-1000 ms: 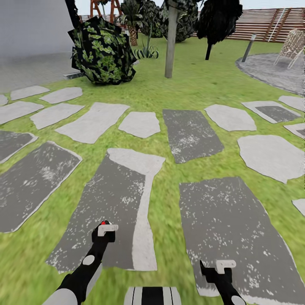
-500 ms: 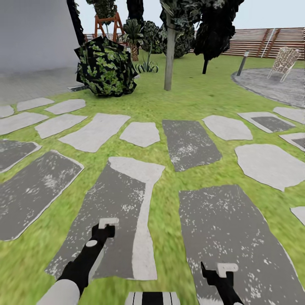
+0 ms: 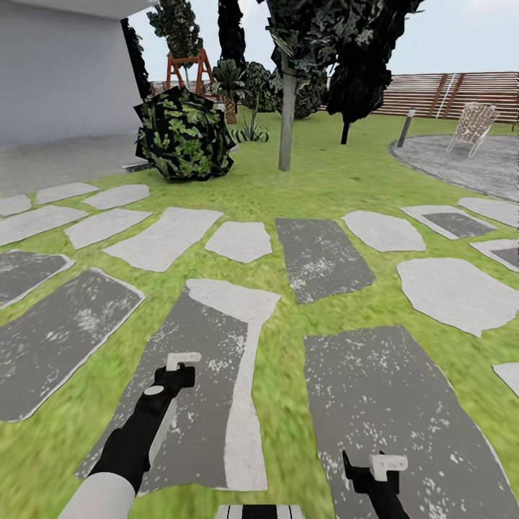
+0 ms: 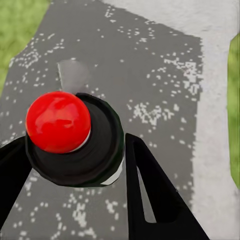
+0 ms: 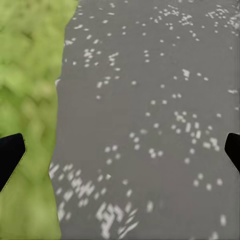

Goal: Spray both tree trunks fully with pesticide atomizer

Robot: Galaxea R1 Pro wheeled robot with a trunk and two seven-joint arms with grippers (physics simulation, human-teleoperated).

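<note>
On the stepping stones [image 3: 202,375] of the lawn [image 3: 339,180], the robot faces the garden with both arms low in front of it. The left gripper [image 4: 75,165] is clenched on the pesticide atomizer [image 4: 72,137] — a dark round body with a red knob on top, seated between the two black fingers [image 4: 150,195] — and it hangs over a dark grey slab, carried low, I would guess, so it rides steadily on the way. The right gripper [image 5: 120,150] stands released, its fingertips spread wide over grey stone with grass at one side; it has nothing to do yet. At about twelve o'clock, well apart from the robot, rises a pale straight tree trunk [image 3: 287,115] under a dark ragged crown, with a leafy dark bush [image 3: 184,133] at eleven o'clock, a brown slat fence [image 3: 440,94] at one o'clock and a pale lattice chair [image 3: 472,126] on gravel at two. Pickup looks done — the approach to the trunk remains.
</note>
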